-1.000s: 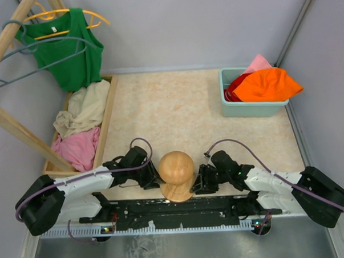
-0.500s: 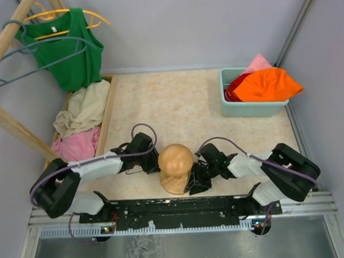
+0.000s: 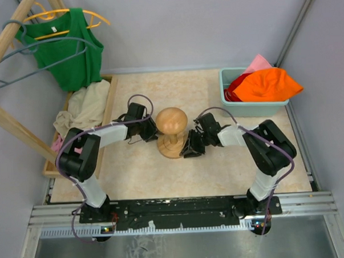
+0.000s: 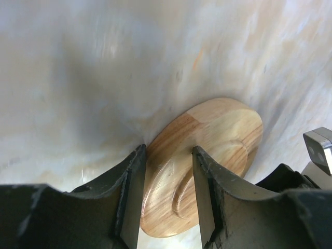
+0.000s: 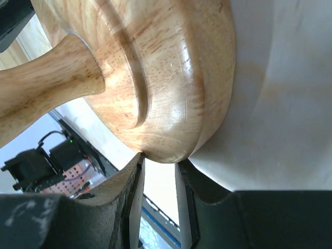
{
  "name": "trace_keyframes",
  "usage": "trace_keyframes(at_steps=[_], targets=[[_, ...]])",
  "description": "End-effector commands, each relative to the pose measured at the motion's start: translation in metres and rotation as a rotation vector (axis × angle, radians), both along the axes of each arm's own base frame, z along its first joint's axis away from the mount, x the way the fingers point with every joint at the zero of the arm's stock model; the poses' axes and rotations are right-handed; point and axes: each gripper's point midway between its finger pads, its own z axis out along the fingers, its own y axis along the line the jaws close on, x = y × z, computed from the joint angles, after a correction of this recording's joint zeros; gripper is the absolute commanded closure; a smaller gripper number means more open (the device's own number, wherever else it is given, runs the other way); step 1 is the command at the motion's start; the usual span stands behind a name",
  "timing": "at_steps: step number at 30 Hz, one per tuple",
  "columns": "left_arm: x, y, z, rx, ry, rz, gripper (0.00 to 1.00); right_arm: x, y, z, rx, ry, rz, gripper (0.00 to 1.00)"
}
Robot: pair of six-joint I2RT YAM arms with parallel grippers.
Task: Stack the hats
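Top external view: a wooden stand [image 3: 171, 122] sits mid-table, and my two grippers meet it low at its base from either side, my left gripper [image 3: 151, 131] on the stand's left and my right gripper [image 3: 190, 149] on its right. In the left wrist view my fingers [image 4: 130, 181] straddle the rim of the base [image 4: 220, 132], one on each side of it. In the right wrist view my fingers [image 5: 133, 189] stand a narrow slit apart with their tips against the rim; I cannot tell whether they pinch it. Well off to the stand's right and beyond it, the orange hat [image 3: 270, 83] lies heaped on the red hat [image 3: 232, 94] and pink hat [image 3: 258, 62] in a bin [image 3: 251, 109].
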Motion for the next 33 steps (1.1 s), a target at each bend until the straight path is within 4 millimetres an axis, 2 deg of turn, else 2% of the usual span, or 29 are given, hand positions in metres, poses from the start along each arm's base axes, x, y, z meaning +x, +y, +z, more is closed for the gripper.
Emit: trace_keyframes(at_steps=[1,4,8,9,12,13,15,16,17,18,22,25,27,29,32,33], targets=[[0.009,-0.016,-0.006,-0.045,0.031,-0.089,0.53,0.069,-0.004,0.011,-0.053,-0.183,-0.036,0.71],[0.011,-0.023,-0.007,-0.078,0.044,-0.103,0.54,0.077,-0.014,0.017,-0.085,-0.200,-0.026,0.71],[0.014,-0.024,-0.005,-0.089,0.037,-0.092,0.54,0.074,-0.031,0.035,-0.141,-0.231,-0.017,0.71],[0.016,-0.023,-0.002,-0.083,0.024,-0.089,0.54,0.074,-0.035,0.051,-0.142,-0.269,-0.027,0.70],[0.026,-0.017,0.009,-0.066,-0.020,-0.075,0.53,0.074,-0.051,0.083,-0.159,-0.333,-0.065,0.68],[0.029,-0.015,0.011,-0.064,-0.029,-0.070,0.53,0.075,-0.057,0.094,-0.167,-0.354,-0.076,0.65],[0.036,-0.008,0.013,-0.055,-0.034,-0.055,0.53,0.081,-0.079,0.120,-0.216,-0.415,-0.136,0.52],[0.040,-0.004,0.015,-0.048,-0.042,-0.048,0.53,0.085,-0.091,0.134,-0.236,-0.450,-0.172,0.38],[0.044,0.000,0.017,-0.038,-0.051,-0.042,0.52,0.090,-0.104,0.149,-0.248,-0.489,-0.212,0.13],[0.049,0.004,0.022,-0.026,-0.069,-0.035,0.52,0.095,-0.116,0.166,-0.248,-0.529,-0.255,0.02],[0.084,0.024,0.053,0.065,-0.209,-0.026,0.51,0.114,-0.153,0.247,-0.168,-0.803,-0.409,0.01],[0.114,0.034,0.080,0.118,-0.307,-0.054,0.50,0.125,-0.174,0.285,-0.120,-0.936,-0.497,0.01],[0.133,0.036,0.103,0.146,-0.371,-0.065,0.50,0.139,-0.191,0.296,-0.155,-0.952,-0.523,0.01],[0.146,0.034,0.119,0.167,-0.425,-0.093,0.50,0.156,-0.209,0.297,-0.286,-0.917,-0.534,0.01],[0.156,0.031,0.138,0.170,-0.477,-0.116,0.49,0.184,-0.244,0.293,-0.494,-0.846,-0.575,0.01],[0.158,0.031,0.142,0.170,-0.491,-0.120,0.49,0.197,-0.261,0.286,-0.585,-0.809,-0.609,0.01]])
